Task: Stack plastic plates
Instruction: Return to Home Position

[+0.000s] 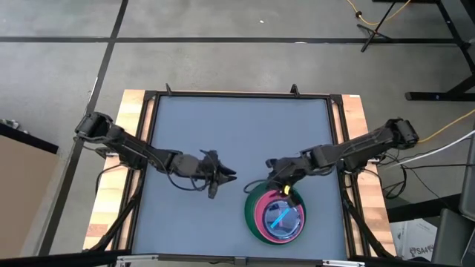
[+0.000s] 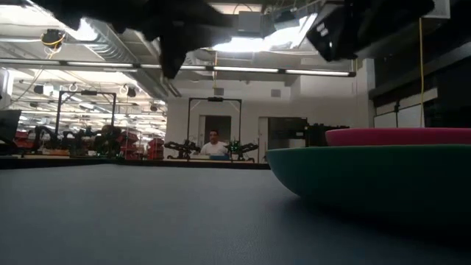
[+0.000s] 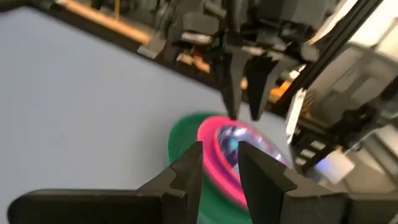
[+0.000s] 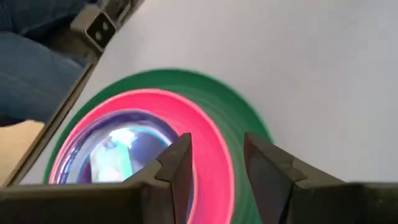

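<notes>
**Tools empty over one stack of plastic plates (image 1: 276, 215)**

Left tool (image 3: 220, 148) hangs above the middle of the desk (image 1: 223, 126). Its two dark fingers stand a little apart with nothing between them. Right tool (image 4: 216, 140) hovers just over the rim of the stack, fingers spread wider, also empty.

The stack sits on the right half of the desk, near the edge at the bottom of the high view. A large green plate (image 1: 251, 222) lies lowest. A pink plate (image 1: 260, 210) nests inside it, and small translucent blue plates (image 1: 282, 217) lie on top. How many small ones there are cannot be counted.

The plates look light, stiff and smooth, so probably slippery between hard fingers and unlikely to break. The thin raised rim is the sensible place to pinch, one finger inside the lip and one outside. Because they nest loosely, lifting or nudging one could drag its neighbours or slide the whole pile.

The desk top is a smooth, matte blue-grey sheet in a black frame, with wooden strips (image 1: 132, 126) along both sides. Beyond it is grey floor crossed by dark lines, with cables to the right. The low view shows a long workshop with strip lights, other arm rigs, and a person (image 2: 214, 145) seated far back.
</notes>
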Controlling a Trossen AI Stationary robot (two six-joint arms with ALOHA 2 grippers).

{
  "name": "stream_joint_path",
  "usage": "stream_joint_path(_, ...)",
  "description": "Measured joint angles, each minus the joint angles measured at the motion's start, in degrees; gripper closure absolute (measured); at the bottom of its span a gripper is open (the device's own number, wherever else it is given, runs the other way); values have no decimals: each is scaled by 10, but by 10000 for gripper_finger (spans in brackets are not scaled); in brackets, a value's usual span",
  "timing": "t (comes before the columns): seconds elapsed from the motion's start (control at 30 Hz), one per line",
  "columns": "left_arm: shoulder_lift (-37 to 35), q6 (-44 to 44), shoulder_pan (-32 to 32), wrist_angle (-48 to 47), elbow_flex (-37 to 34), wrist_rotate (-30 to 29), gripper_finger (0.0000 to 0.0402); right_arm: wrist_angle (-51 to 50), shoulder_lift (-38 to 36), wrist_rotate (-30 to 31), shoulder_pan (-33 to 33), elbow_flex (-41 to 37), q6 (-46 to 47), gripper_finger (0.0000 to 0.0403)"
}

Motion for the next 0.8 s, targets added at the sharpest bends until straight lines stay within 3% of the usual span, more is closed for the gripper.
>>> stream_joint_path(0.1,-15,14,22,30,0,31,308,-2,-34,15,0,0,-1,268)
stream_joint_path(0.33,-101,39,67,-3,0,62,308,-10,-130,31,0,0,-45,268)
stream_joint_path(0.53,-208,81,88,-57,0,48,308,-12,-215,31,0,0,-101,268)
stream_joint_path(0.8,-364,111,92,-207,0,0,308,-10,-318,31,0,0,-182,268)
